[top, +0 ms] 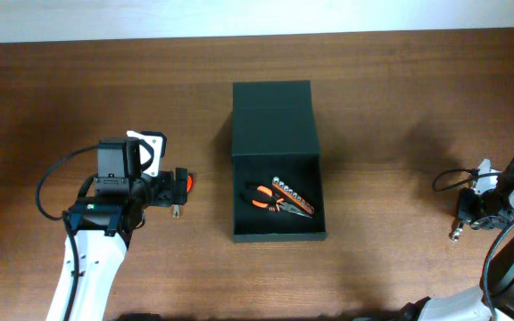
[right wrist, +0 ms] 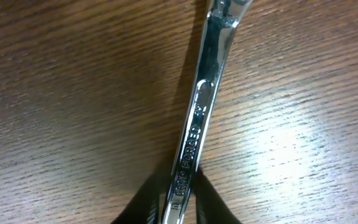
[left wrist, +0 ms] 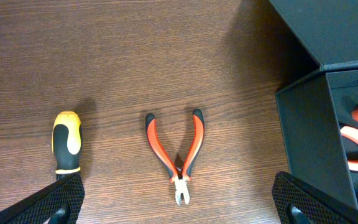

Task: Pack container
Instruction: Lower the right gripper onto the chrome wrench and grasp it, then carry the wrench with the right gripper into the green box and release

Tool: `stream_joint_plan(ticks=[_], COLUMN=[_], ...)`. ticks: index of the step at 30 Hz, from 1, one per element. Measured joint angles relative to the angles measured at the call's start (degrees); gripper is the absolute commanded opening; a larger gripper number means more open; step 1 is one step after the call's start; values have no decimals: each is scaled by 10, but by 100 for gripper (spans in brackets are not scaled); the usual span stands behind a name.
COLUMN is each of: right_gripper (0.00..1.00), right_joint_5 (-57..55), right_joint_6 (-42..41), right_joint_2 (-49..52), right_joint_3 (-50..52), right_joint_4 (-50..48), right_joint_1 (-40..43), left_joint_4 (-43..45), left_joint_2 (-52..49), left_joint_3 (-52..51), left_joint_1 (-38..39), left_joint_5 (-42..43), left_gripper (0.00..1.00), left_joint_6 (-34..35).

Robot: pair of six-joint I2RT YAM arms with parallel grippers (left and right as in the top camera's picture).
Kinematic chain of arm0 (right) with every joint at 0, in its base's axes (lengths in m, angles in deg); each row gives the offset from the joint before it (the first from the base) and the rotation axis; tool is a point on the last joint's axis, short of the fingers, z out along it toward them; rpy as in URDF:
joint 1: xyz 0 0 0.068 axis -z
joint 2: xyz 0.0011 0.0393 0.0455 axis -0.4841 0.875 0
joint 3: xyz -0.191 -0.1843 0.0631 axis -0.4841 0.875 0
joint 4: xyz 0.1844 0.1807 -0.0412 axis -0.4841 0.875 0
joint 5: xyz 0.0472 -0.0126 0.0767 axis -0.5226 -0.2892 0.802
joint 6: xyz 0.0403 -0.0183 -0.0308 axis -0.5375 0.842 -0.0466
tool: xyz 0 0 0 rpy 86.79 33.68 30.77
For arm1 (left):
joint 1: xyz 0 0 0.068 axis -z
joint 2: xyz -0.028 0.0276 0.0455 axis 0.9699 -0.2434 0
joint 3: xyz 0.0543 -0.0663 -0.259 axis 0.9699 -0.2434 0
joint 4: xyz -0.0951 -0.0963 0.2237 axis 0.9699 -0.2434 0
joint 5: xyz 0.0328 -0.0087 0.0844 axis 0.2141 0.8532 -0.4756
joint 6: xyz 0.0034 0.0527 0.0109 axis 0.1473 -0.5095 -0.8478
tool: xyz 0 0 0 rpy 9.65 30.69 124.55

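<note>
The dark green-black container (top: 275, 125) stands open mid-table, its flap lid lying back; its wall also shows in the left wrist view (left wrist: 312, 134). Inside lie orange-handled pliers (top: 261, 199) and a silver tool set (top: 297, 201). My left gripper (top: 178, 190) (left wrist: 185, 202) is open above small red-and-black cutters (left wrist: 180, 155), which lie on the table between its fingers. A yellow-and-black screwdriver (left wrist: 66, 142) lies by its left finger. My right gripper (top: 460, 221) (right wrist: 182, 202), far right, is shut on a chrome wrench (right wrist: 199, 112).
The wooden table (top: 391, 107) runs to a pale back edge. Cables loop beside both arms. The left arm's body (top: 105, 214) covers the table at the lower left.
</note>
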Motion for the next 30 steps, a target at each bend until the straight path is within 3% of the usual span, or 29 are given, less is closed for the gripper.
stream_joint_plan(ticks=[4, 14, 19, 27, 30], right_gripper=[4, 4, 4, 4, 4], right_joint_5=[2, 4, 26, 40, 43], right_joint_6=[0, -3, -20, -31, -29], right_joint_2=[0, 1, 17, 19, 19], right_joint_3=[0, -2, -36, -240, -341], right_joint_4=[0, 2, 55, 201, 254], right_joint_1=[0, 0, -1, -65, -134], left_joint_4=[0, 0, 0, 0, -1], left_joint_2=[0, 0, 0, 0, 0], left_joint_3=[0, 0, 0, 0, 0], left_joint_1=[0, 0, 0, 0, 0], left_joint_5=[0, 0, 0, 0, 0], left_gripper=[99, 99, 99, 99, 99], left_joint_6=[0, 0, 0, 0, 0])
